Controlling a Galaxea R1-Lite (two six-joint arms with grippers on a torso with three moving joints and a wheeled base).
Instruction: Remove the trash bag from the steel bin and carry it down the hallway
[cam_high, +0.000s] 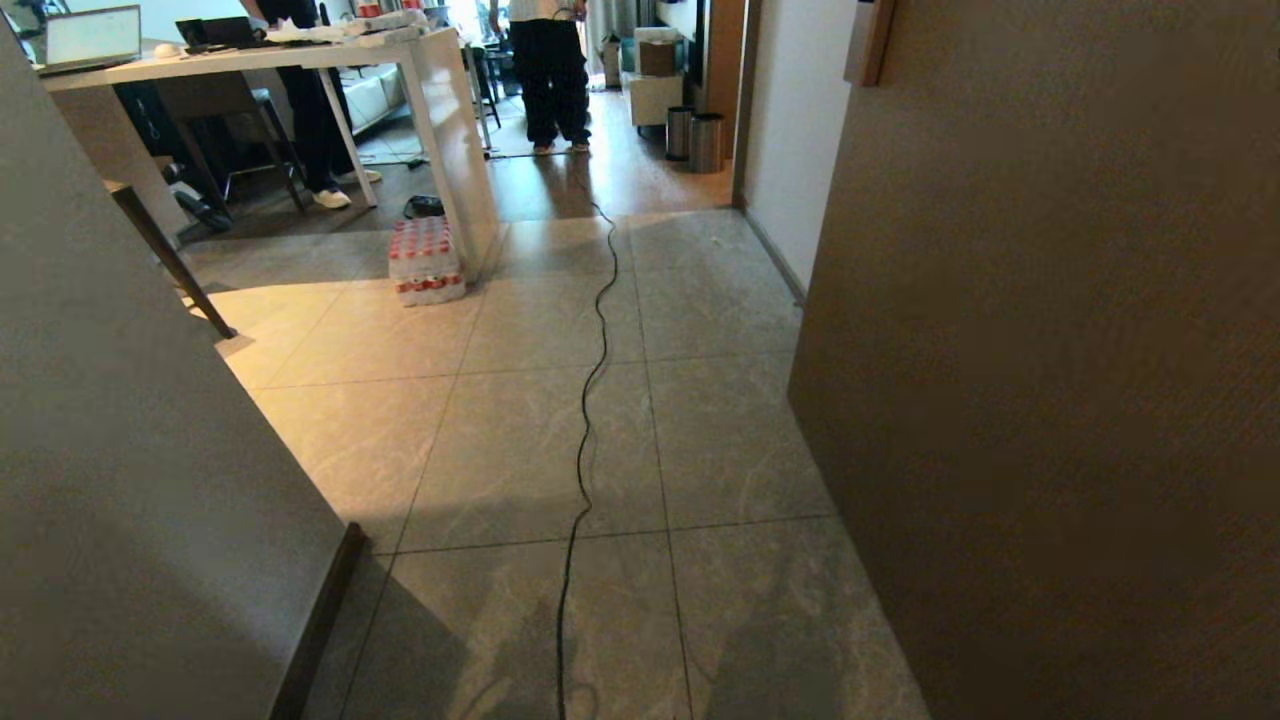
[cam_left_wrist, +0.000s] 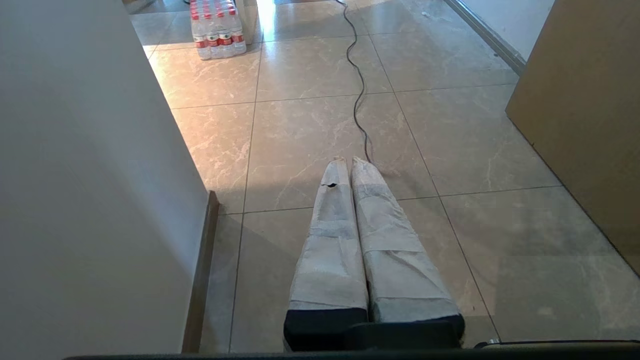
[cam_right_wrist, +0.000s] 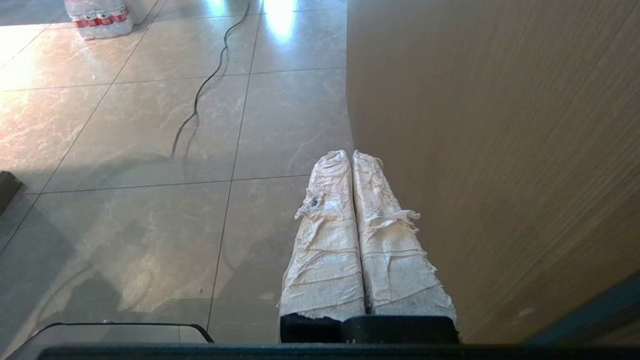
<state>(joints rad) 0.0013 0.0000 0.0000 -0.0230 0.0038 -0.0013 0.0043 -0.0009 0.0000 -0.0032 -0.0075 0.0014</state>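
Ahead, the hallway (cam_high: 560, 420) of grey-beige stone tiles runs away from the robot toward a brighter room with a brown wooden floor. A pale wall (cam_high: 130, 480) closes the near left side and a tan panel (cam_high: 1050, 400) fills the right. A thin black cable (cam_high: 590, 380) snakes along the middle of the floor from near to far.

Neither arm shows in the head view. In the left wrist view, the left hand (cam_left_wrist: 348, 160) hangs low over the tiles with its two cloth-wrapped fingers (cam_left_wrist: 332, 220) pressed together, closed on nothing. The right hand (cam_right_wrist: 350, 154) appears the same in its own view: wrapped fingers (cam_right_wrist: 327, 240) closed against each other and empty, close beside the tan panel.

Far ahead on the right, at the edge of the wooden floor beside a door frame, stand two small cylindrical bins (cam_high: 696, 140); the nearer one is the steel bin (cam_high: 707, 143). It is well apart from both hands, at the far end of the passage. Whether the trash bag is inside it cannot be told from here.

On the far left stands a white bench (cam_high: 300, 60) carrying a laptop (cam_high: 90, 38). A shrink-wrapped pack of water bottles (cam_high: 427, 262) with red caps sits on the tiles by the bench leg. Two people stand beyond, one behind the bench (cam_high: 305, 100) and one in dark trousers (cam_high: 550, 80) farther back.
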